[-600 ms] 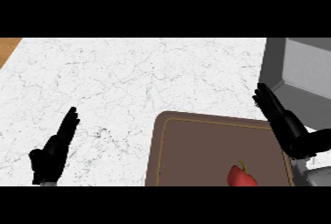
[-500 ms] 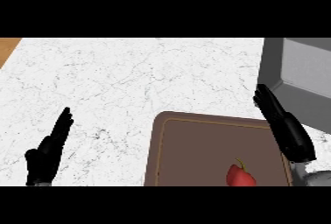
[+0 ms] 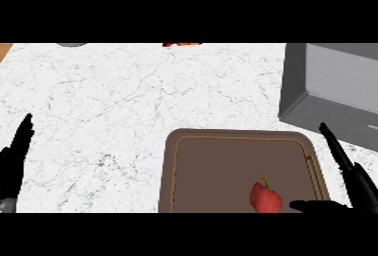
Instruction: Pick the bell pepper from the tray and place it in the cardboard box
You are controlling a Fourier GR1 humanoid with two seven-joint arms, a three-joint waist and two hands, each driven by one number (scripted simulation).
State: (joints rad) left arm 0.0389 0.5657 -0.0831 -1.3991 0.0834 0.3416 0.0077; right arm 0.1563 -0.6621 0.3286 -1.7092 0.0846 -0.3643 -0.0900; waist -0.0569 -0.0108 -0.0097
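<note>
Pepper-wise, only the head view to go on. The red bell pepper [image 3: 266, 198] lies in the brown tray [image 3: 171, 170], toward its near right corner, thin stem pointing away from the robot. The right hand [image 3: 353, 187] is just beside it, fingers straight along the tray's right rim and thumb stuck out toward the pepper, holding nothing. The left hand [image 3: 15, 155] rests open at the left edge of the bench [image 3: 148, 95], fingers up. The grey cardboard box [image 3: 332, 90] sits beyond the tray, upper right.

I'd guess it's light, stiff-skinned and a bit slick, though it's small here. Wrap round the fat body, not the stem.
</note>
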